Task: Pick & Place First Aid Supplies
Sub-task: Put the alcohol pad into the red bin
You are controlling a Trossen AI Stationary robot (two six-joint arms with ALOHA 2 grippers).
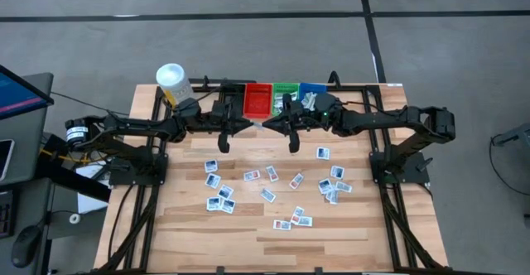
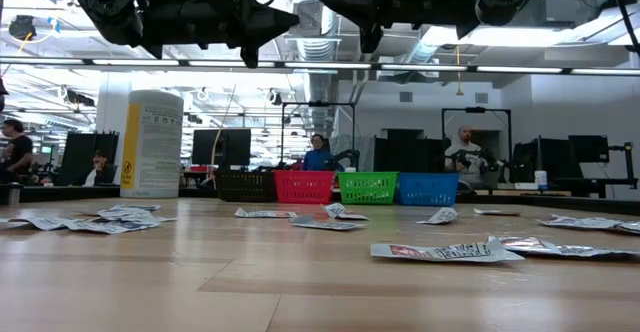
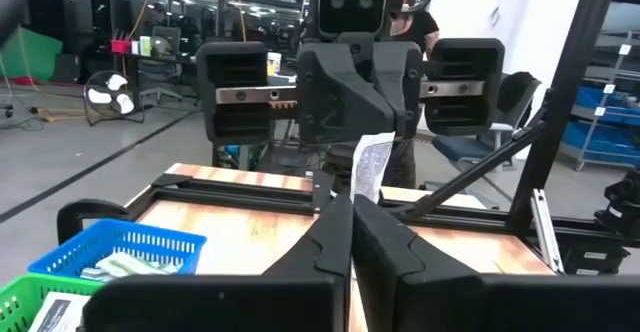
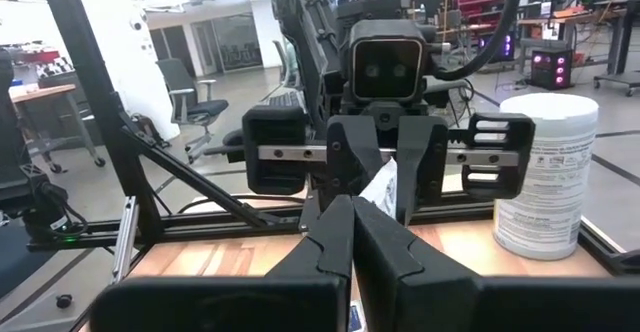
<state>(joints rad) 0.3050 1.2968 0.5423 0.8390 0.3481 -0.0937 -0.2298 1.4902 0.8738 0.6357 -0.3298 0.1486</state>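
**White packet pinched between two grippers above the bins**

White with dark print, one first aid packet point(image 3: 373, 168) hangs in the air over the middle of the tabletop's point(image 1: 348, 238) far edge. The left gripper point(image 1: 251, 126) and the right gripper point(image 1: 268, 125) meet there tip to tip. Each has its jaws closed all the way on this one packet, from opposite sides.

Below and just behind them, four bins line the far edge: a black bin point(image 2: 246, 185), a red bin point(image 1: 257, 99), a green bin point(image 1: 286, 90) and a blue bin point(image 1: 312, 91). From above, the left arm crosses the black bin and hides most of it. The blue and green ones already have packets inside (seen from the left wrist).

A white-capped canister point(image 1: 171, 79) with a yellow strip on its label stands at the far left corner. Its label carries lines of small print that cannot be read.

The other packets point(image 1: 267, 195) lie loose and flat across the left, middle and right of the tabletop, well apart from the grippers. Their blue and dark print is too small to read.

Beyond the tabletop, a few people point(image 2: 462, 153) are in the room.
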